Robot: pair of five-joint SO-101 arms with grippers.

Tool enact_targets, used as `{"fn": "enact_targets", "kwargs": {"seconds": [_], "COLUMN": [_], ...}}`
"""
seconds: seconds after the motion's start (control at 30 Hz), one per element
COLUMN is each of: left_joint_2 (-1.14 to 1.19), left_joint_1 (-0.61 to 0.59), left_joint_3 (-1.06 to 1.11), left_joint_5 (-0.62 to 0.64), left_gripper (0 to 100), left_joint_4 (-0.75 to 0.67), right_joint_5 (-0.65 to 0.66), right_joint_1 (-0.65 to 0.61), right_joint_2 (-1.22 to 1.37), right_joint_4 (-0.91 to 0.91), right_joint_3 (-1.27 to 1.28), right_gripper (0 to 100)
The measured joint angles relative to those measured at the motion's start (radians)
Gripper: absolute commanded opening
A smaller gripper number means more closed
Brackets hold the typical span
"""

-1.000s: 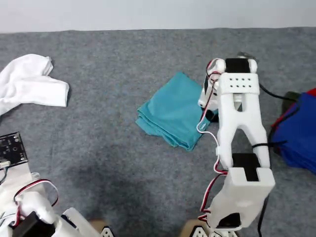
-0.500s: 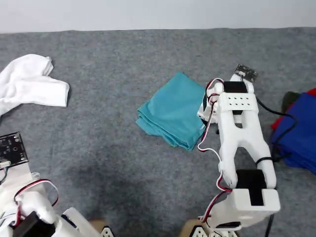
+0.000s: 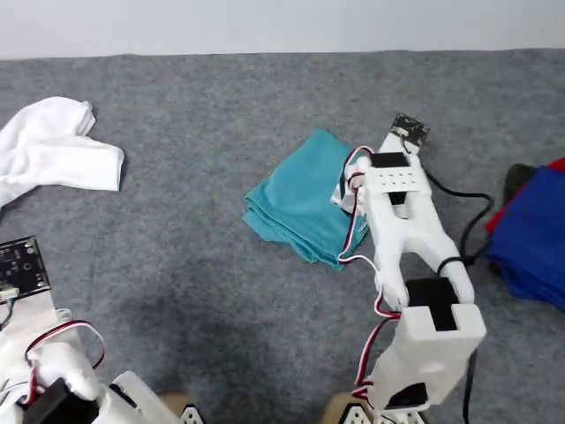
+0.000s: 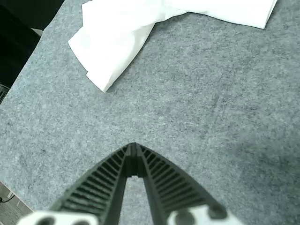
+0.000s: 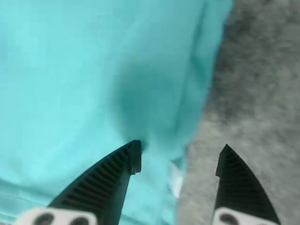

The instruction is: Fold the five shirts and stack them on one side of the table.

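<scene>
A folded teal shirt [image 3: 305,203] lies mid-table. The right arm hangs over its right edge, and my right gripper [image 5: 180,159] is open just above the teal shirt [image 5: 93,79], one finger over the cloth and the other over the grey felt beside it. A crumpled white shirt [image 3: 53,150] lies at the far left. My left gripper [image 4: 134,154] is shut with nothing in it, high over bare felt, with the white shirt [image 4: 140,28] ahead of it. A stack of folded shirts [image 3: 530,234], blue on top with red showing, sits at the right edge.
Grey felt [image 3: 177,265] covers the table. A small circuit board [image 3: 19,265] on the left arm's wrist camera sits at the near left. The table's far edge [image 3: 265,55] meets a pale wall.
The right arm has swung left from beside the teal shirt to over its right edge. The left arm and the shirts have not moved.
</scene>
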Motion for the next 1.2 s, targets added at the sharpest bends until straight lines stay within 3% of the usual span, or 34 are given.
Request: {"fn": "enact_targets", "kwargs": {"seconds": [0.57, 0.9, 1.2], "left_joint_2": [0.000, 0.000, 0.000], "left_joint_1": [0.000, 0.000, 0.000], "left_joint_3": [0.009, 0.009, 0.009], "left_joint_5": [0.000, 0.000, 0.000], "left_gripper": [0, 0, 0], "left_joint_4": [0.000, 0.000, 0.000], "right_joint_5": [-0.040, -0.034, -0.026], "right_joint_1": [-0.020, -0.011, -0.012], "right_joint_2": [0.137, 0.262, 0.299], "right_joint_4": [-0.054, 0.015, 0.144], "right_joint_3": [-0.037, -0.209, -0.354], "right_gripper": [26.3, 1.0, 1.0]}}
